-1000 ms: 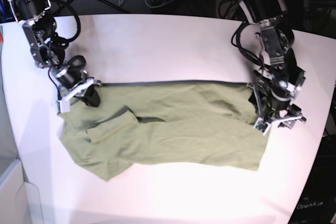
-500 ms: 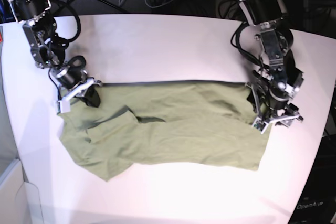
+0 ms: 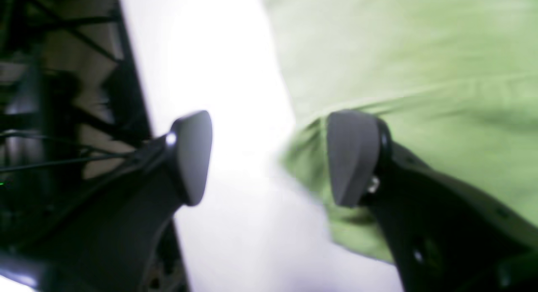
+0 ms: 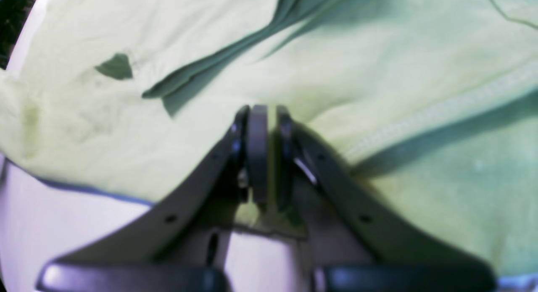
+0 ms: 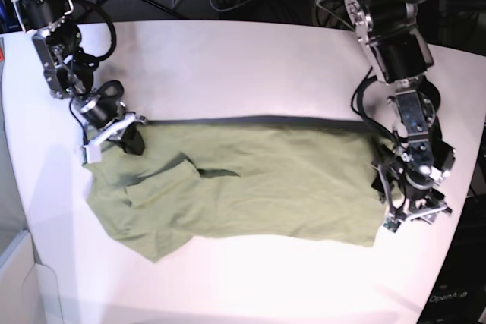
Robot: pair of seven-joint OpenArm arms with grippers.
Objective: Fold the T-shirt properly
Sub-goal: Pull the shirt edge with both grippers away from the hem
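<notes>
since the earlier frames the left gripper [image 5: 411, 212] has slid along the worktop's right side toward its near edge, and it now sits by the right end of the t-shirt [image 5: 243, 180], still short of the near corner; the right gripper [image 5: 114, 136] has not shifted. in the left wrist view the left gripper [image 3: 269, 157] has its two dark pads [image 3: 352, 156] spread wide with nothing between them, one pad over bare white worktop [image 3: 235, 224] and the other over the shirt's edge [image 3: 420, 65], where a hem line runs just by it. that view is smeared, so whether the pad touches the cloth is hard to say. in the right wrist view the right gripper [image 4: 267, 153] has its fingers [image 4: 257, 149] pressed nearly together, and they appear to pinch a thin fold of the green fabric [image 4: 378, 65] near a stitched hem. outward from there, the shirt lies spread across the middle of the worktop [image 5: 243, 66], long side running left to right, its far edge a straight line between the two grippers. the left end, by the right gripper, is bunched and wrinkled with a sleeve flap folded over; the right end is flatter and reaches close to the worktop's right edge. both arms stand at the worktop's far corners.
</notes>
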